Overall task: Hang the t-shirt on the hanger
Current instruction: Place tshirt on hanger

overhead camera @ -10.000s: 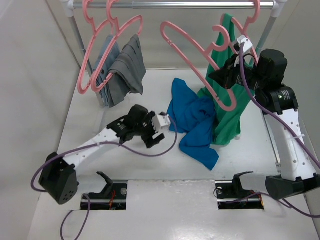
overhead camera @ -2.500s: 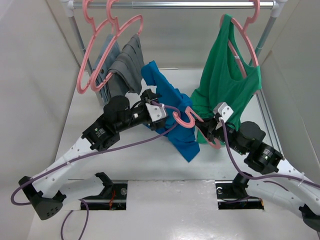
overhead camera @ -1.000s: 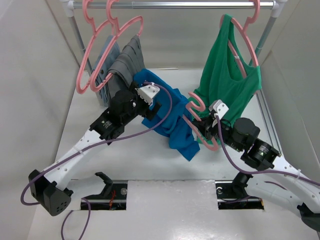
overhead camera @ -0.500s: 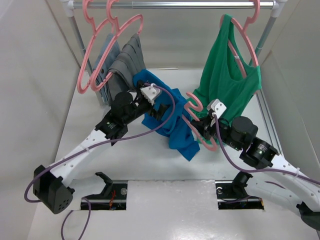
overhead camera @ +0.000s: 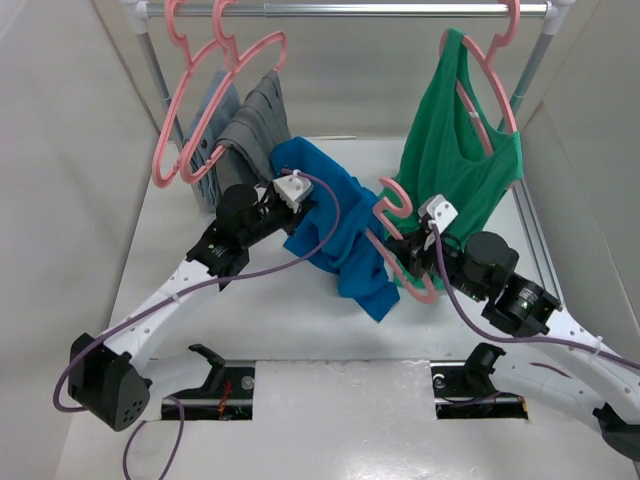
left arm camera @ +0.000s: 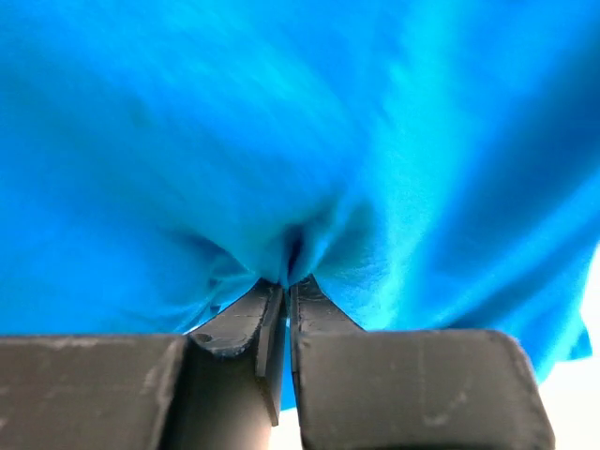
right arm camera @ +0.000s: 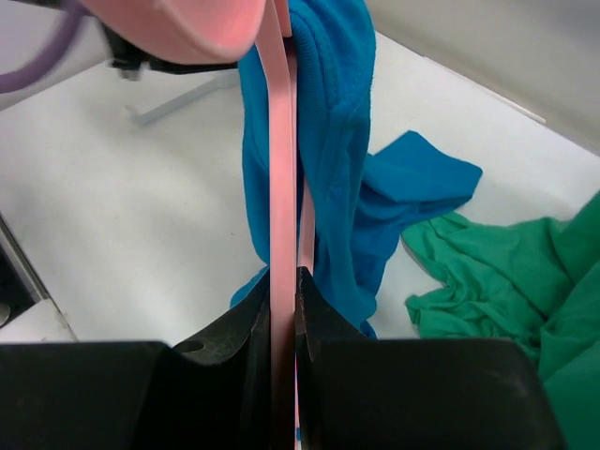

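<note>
Now your left end effector [left arm camera: 286,281] pinches the t-shirt [overhead camera: 335,230], likely to draw it over the hanger [right arm camera: 281,169] that your right end effector [right arm camera: 284,281] clamps steady.

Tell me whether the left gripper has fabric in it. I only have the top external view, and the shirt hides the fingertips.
Observer: Left wrist view: the left gripper is shut on a pinched fold of the blue t-shirt.
Operator: Check the right side's grip now.
Observer: Right wrist view: the right gripper is shut on the pink hanger, its thin bar running up from between the jaws.
Operator: Say where the cloth sits.
Observer: There, the t-shirt hangs right alongside that bar.
</note>
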Controlling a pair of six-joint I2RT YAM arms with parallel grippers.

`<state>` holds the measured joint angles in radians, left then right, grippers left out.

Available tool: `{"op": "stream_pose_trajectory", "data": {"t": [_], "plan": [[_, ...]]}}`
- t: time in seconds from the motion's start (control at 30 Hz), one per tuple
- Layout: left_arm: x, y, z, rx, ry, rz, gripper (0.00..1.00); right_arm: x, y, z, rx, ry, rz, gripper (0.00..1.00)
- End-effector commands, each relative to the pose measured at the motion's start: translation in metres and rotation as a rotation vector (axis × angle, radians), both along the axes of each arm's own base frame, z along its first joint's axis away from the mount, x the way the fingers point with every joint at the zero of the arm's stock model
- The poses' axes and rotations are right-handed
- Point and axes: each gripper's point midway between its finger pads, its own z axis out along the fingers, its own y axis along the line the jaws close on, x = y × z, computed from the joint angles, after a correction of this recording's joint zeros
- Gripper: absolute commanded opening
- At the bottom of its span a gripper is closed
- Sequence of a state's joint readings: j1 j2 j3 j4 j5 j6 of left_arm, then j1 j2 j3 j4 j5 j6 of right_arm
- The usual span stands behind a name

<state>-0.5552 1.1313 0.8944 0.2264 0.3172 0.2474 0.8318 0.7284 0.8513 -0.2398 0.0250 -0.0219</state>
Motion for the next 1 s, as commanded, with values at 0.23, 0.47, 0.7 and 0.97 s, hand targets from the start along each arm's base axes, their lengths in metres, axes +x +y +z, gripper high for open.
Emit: {"op": "stream_pose_trajectory", "data": {"t": [0.23,0.47,0.7,0.97], "plan": [[-0.059,0.022,-0.058,0.284,0.039,-0.203,0.00,0.024,-0.045,0.059,0.116,-0.011,-0.237,0.00],[-0.076,0.030,-0.088,0.399,0.016,-0.238,0.00,0.026,-0.056,0.076,0.126,-0.019,-0.249,0.00],[-0.078,0.033,-0.101,0.452,0.025,-0.273,0.00,0.024,-0.056,0.076,0.112,-0.018,-0.241,0.00],[-0.090,0.024,-0.053,0.422,-0.200,-0.375,0.55,0.009,-0.030,0.068,0.046,-0.111,-0.036,0.00]]}}
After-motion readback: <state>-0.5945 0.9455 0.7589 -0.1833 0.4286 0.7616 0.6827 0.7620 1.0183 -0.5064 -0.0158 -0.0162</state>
